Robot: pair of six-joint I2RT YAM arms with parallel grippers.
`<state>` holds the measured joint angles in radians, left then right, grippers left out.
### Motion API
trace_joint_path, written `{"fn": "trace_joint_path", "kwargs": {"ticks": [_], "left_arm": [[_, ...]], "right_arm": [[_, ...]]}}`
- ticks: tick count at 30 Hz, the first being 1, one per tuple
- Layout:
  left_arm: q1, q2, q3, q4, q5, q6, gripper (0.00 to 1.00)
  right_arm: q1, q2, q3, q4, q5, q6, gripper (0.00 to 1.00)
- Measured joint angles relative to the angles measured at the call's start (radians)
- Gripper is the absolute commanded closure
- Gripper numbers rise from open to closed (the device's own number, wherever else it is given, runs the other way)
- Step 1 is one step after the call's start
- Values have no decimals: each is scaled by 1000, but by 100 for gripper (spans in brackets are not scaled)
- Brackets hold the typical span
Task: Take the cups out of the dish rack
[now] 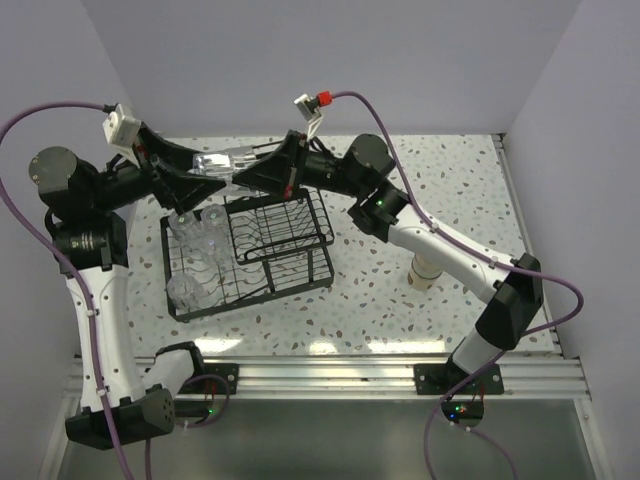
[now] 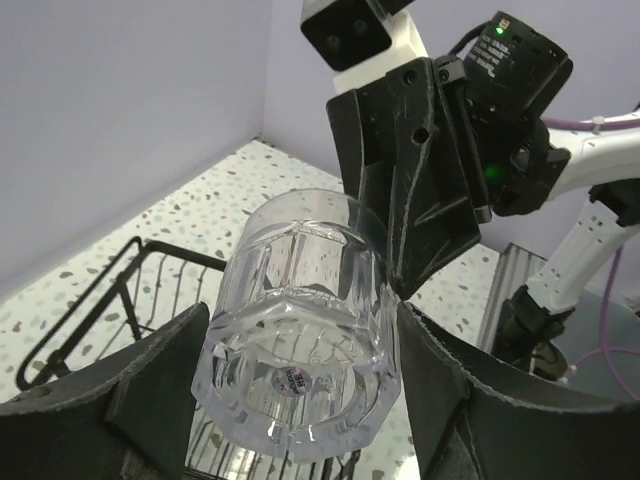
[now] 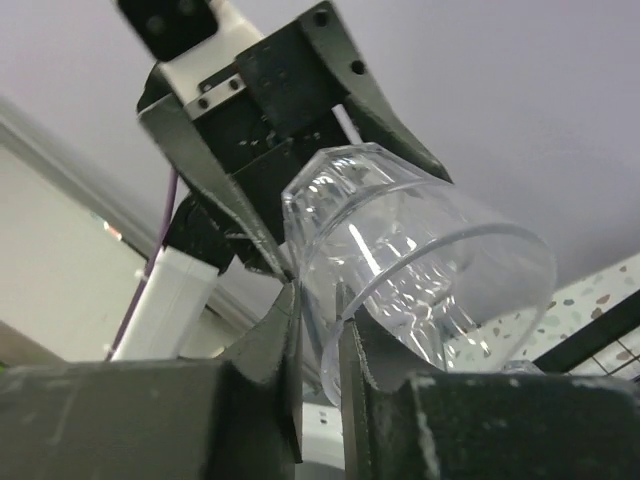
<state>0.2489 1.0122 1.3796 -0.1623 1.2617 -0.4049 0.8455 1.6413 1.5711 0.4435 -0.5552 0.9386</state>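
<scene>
A clear plastic cup (image 1: 222, 163) hangs in the air over the back of the black wire dish rack (image 1: 290, 262), held from both sides. My left gripper (image 1: 203, 172) is shut around its faceted base (image 2: 295, 370). My right gripper (image 1: 256, 167) pinches the cup's rim wall (image 3: 335, 330) between its fingers. Four more clear cups (image 1: 198, 232) stand in the rack's left basket. A tan-beige cup (image 1: 425, 270) stands on the table right of the rack, partly behind my right arm.
The rack's slotted tier (image 1: 285, 218) lies under the right gripper. The speckled table (image 1: 450, 180) ends at grey walls at the back and sides. A metal rail (image 1: 330, 375) runs along the near edge.
</scene>
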Motion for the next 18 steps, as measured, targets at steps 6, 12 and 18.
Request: {"fn": "trace_joint_path", "kwargs": {"ticks": [6,12,18], "left_arm": [[-7,3,-48,16,61,-56,61],[-13,11,-44,-19,7,24,0],[-15,37,19,-94,-117,136,0]], "right_arm": [[-2,2,-1,19,-96,3,100],[5,-19,0,-58,-27,-97,100],[11,-99,12,-298,150,-280,100]]}}
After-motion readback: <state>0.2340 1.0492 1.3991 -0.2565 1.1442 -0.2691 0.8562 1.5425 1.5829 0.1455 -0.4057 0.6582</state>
